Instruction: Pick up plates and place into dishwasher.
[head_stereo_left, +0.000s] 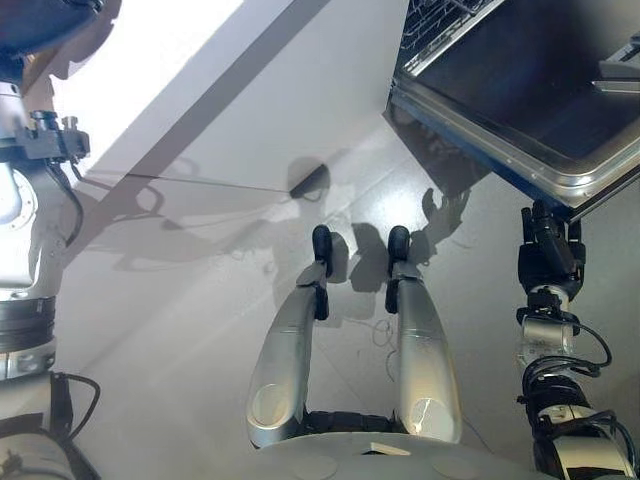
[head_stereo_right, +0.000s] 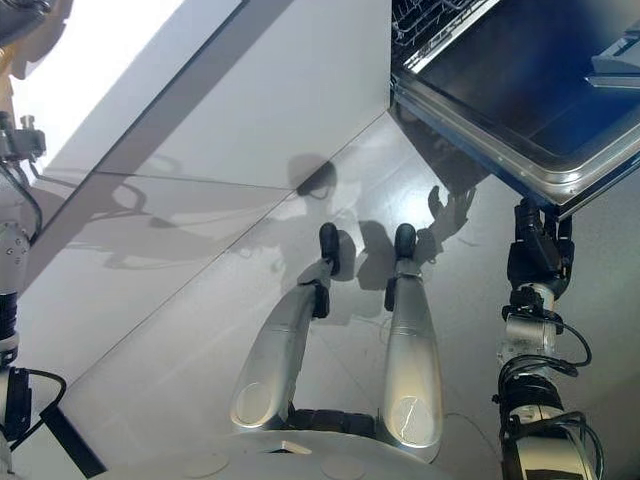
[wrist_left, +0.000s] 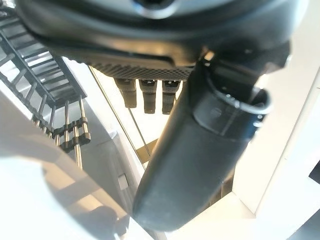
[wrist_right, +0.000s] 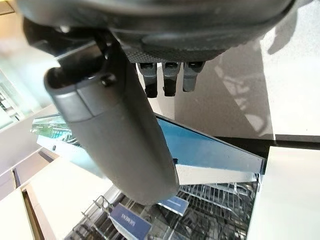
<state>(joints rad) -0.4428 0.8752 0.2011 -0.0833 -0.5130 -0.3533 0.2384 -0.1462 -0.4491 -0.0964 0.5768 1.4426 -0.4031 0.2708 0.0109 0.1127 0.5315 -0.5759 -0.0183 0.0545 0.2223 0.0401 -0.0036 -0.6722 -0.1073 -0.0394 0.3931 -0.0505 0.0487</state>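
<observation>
**Task status**

1. The floor (head_stereo_left: 200, 300) and a white cabinet front (head_stereo_left: 280, 100) took up most of the eye views.
2. The dishwasher door (head_stereo_left: 530, 90) lay fully lowered ahead and to the robot's right. Its dark inner face was up and bare, so the appliance was ready for loading.
3. The dishwasher rack (head_stereo_left: 435, 25) stood behind the door. The part of it seen in the right wrist view carried no plate.
4. A dark wire rack (wrist_left: 45, 75) appeared beyond the left hand. Whether it belonged to the dishwasher could not be determined.
5. The right hand (head_stereo_left: 547, 255) hung just below the front edge of the lowered door, its fingertips reaching under it at the corner. Its fingers (wrist_right: 170, 80) were straight and relaxed, its thumb stood out, and it held nothing.
6. The left hand (wrist_left: 150, 65) was raised at the robot's left side. Its fingers (wrist_left: 150, 95) were likewise relaxed and uncurled, and it held nothing.

**Plates:** neither hand carried one, and where the plates lay could not be established from these views.

**Assessment:** the only completed condition was the opened door. No pick-up was in progress. Locating a plate, grasping it, carrying it over and setting it in the rack all appeared to remain.
</observation>
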